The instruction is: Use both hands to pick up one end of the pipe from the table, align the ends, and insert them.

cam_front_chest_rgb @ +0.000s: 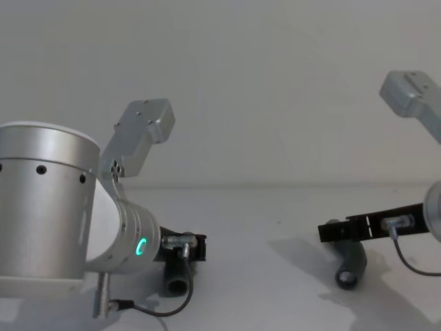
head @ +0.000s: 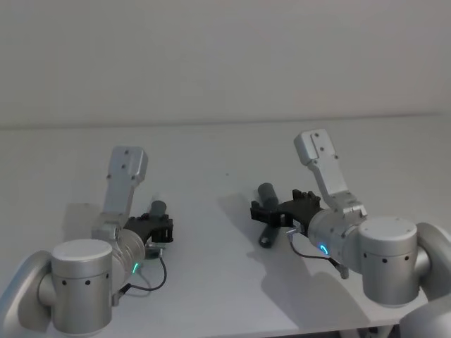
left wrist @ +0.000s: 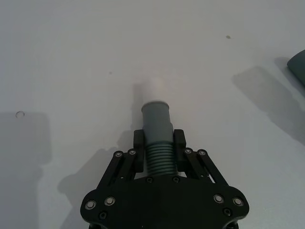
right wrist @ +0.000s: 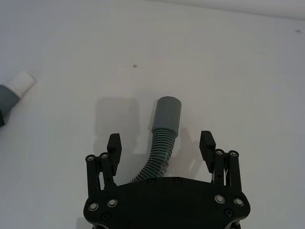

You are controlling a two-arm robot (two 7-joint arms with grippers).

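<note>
Your left gripper (left wrist: 158, 143) clamped on white-tipped hose (left wrist: 156, 119), right gripper (right wrist: 160, 142) spread astride plain hose (right wrist: 167, 112), pieces well apart, open white table (head: 225, 148) around.

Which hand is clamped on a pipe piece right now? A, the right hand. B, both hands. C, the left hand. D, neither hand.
C: the left hand is shut on the ribbed part of the white-tipped pipe piece, while the right hand stands open around the other pipe piece, its fingers clear of it.
</note>
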